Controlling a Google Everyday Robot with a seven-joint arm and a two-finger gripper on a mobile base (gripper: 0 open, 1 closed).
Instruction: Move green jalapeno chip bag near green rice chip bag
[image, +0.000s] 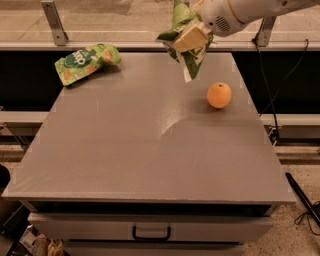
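The green jalapeno chip bag hangs crumpled in the air above the far middle of the table, olive green with a white edge. My gripper is shut on it, at the end of the white arm that reaches in from the top right. The green rice chip bag is bright lime green with a dark round logo. It lies on the table's far left corner, well to the left of the held bag.
An orange sits on the grey table at the right, below and to the right of the held bag. A rail with metal brackets runs behind the table. A drawer handle is at the front.
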